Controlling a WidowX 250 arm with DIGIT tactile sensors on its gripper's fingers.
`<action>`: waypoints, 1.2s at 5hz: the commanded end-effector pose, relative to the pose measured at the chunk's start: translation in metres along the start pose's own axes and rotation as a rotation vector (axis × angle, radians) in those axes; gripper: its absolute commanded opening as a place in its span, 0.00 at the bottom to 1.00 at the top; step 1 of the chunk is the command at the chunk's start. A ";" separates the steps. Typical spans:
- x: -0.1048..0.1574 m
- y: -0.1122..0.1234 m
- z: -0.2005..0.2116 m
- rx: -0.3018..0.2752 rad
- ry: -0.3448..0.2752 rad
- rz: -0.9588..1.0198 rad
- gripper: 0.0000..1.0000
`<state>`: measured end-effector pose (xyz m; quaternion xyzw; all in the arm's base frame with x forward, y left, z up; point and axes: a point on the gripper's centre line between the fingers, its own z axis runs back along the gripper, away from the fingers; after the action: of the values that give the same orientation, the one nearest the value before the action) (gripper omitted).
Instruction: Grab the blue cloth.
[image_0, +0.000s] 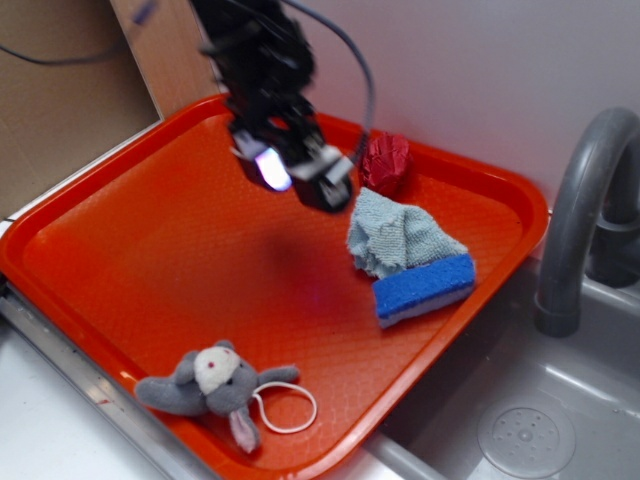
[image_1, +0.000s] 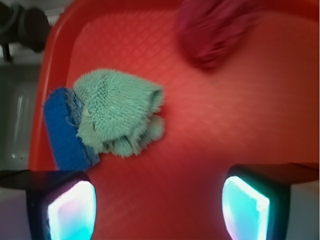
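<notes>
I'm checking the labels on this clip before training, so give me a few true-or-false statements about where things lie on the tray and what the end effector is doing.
1. The blue cloth lies partly on top of the blue sponge. True.
2. The end effector is shut on the blue cloth. False: it hangs open above bare tray, and in the wrist view nothing lies between its fingers.
3. The dark red ball sits near the tray's far rim, beyond the cloth. True.
4. The grey stuffed animal lies in the sink. False: it lies on the orange tray, at its near edge.
5. The faucet stands outside the tray. True.
</notes>
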<state>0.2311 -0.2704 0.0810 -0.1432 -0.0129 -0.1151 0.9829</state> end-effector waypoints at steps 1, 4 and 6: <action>0.025 -0.039 -0.018 -0.043 -0.044 -0.115 1.00; 0.029 -0.043 -0.034 -0.054 -0.024 -0.204 0.00; 0.025 -0.040 -0.032 0.025 -0.008 -0.177 0.00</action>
<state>0.2487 -0.3088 0.0405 -0.1145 -0.0062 -0.1903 0.9750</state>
